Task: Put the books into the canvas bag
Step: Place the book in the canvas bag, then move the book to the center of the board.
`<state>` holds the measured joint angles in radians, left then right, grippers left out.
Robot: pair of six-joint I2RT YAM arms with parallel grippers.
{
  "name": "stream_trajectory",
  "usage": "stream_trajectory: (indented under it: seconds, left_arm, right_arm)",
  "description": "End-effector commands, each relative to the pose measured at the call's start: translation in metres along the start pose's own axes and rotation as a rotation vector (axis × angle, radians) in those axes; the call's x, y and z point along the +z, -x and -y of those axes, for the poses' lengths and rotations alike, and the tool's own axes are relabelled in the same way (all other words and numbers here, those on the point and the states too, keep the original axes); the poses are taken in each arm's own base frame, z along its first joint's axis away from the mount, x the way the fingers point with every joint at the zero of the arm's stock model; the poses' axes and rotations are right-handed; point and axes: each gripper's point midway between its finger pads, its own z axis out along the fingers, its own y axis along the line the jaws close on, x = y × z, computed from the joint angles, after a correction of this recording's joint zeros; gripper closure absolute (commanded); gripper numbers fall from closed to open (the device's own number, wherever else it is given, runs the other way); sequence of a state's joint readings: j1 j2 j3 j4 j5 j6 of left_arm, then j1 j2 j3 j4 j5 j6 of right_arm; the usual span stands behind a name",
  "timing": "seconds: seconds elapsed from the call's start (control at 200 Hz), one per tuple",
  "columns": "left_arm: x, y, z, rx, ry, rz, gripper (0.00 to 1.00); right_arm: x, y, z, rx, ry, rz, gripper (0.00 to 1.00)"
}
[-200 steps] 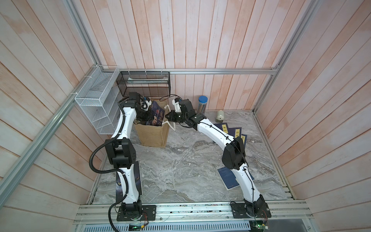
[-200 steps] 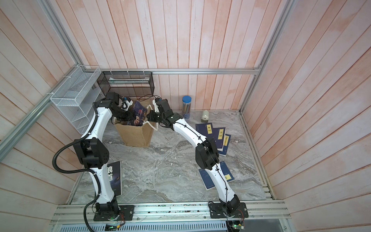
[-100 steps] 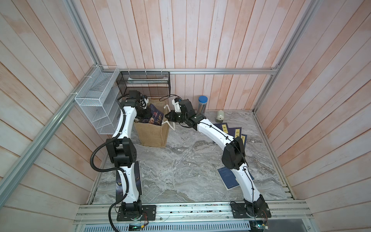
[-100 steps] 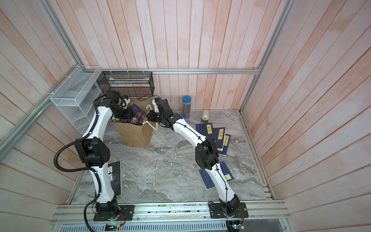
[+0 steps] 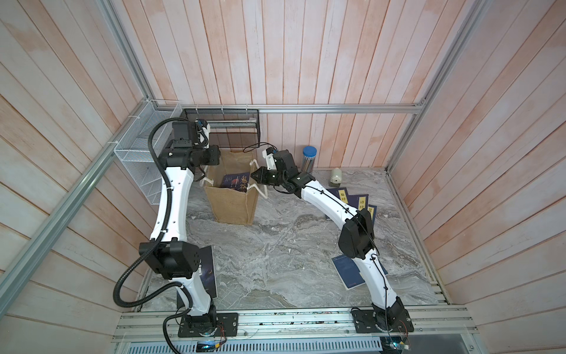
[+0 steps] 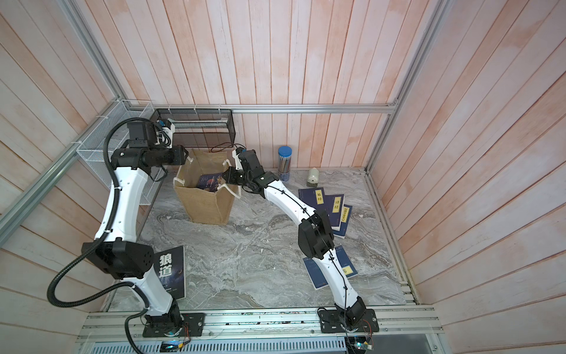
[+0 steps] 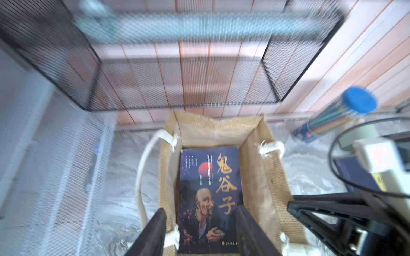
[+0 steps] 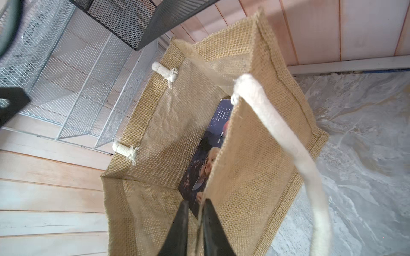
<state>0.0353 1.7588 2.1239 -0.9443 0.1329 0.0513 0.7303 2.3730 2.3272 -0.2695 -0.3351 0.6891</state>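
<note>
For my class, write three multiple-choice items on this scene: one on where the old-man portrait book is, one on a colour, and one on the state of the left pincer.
1. Where is the portrait book?
A) flat on the table
B) inside the canvas bag
C) in the black mesh basket

2. What colour is the pencil tube lid?
A) blue
B) red
C) green

3. How does the left pincer stand?
A) shut on the book
B) shut on a rope handle
C) open, holding nothing

Answers:
1 B: the left wrist view shows its cover down between the bag's burlap walls.
2 A: both top views show a blue cap on the tube by the far wall.
3 C: its jaws stand wide apart above the bag, with nothing gripped between them.
</note>
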Motion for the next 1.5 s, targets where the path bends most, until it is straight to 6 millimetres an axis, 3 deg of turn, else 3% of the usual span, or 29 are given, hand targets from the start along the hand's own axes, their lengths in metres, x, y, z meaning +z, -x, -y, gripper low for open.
stream_trajectory:
  seconds: [0.0,0.135,0.355,0.63,0.735,0.805,0.885,1.2,1.275,1.495]
  left_arm:
    - [-0.014,-0.004,-0.002,-0.033,0.028,0.037,0.44]
    - [-0.038,-0.031,-0.003,-0.072,0.057,0.063,0.39]
    - [-0.066,-0.106,-0.009,-0.150,0.130,0.043,0.33]
    - [-0.064,-0.223,-0.008,-0.360,0.147,-0.129,0.19]
    - [-0.060,-0.255,-0.004,-0.461,0.119,-0.181,0.15]
    - [-0.057,-0.271,-0.009,-0.528,0.144,-0.198,0.07]
    - [-0.053,-0.291,-0.021,-0.619,0.186,-0.218,0.00]
    - [-0.042,-0.368,-0.082,-1.037,0.324,-0.256,0.00]
    - [-0.041,-0.379,-0.093,-1.091,0.348,-0.264,0.00]
    - [-0.048,-0.394,-0.125,-1.140,0.478,-0.262,0.00]
  right_arm:
    - [-0.014,0.010,-0.024,-0.031,0.025,0.013,0.79]
    - [-0.022,0.005,-0.038,-0.061,0.017,0.006,0.76]
    - [-0.027,-0.029,-0.059,-0.099,0.003,-0.036,0.72]
    - [-0.018,-0.102,-0.079,-0.125,0.014,-0.130,0.69]
    - [-0.012,-0.133,-0.085,-0.124,0.025,-0.178,0.67]
    - [-0.009,-0.148,-0.092,-0.131,0.039,-0.202,0.67]
    - [-0.007,-0.159,-0.102,-0.150,0.053,-0.213,0.66]
    - [0.023,-0.242,-0.127,-0.115,0.155,-0.402,0.66]
    - [0.032,-0.259,-0.131,-0.116,0.170,-0.456,0.65]
    - [0.061,-0.292,-0.113,-0.078,0.152,-0.564,0.63]
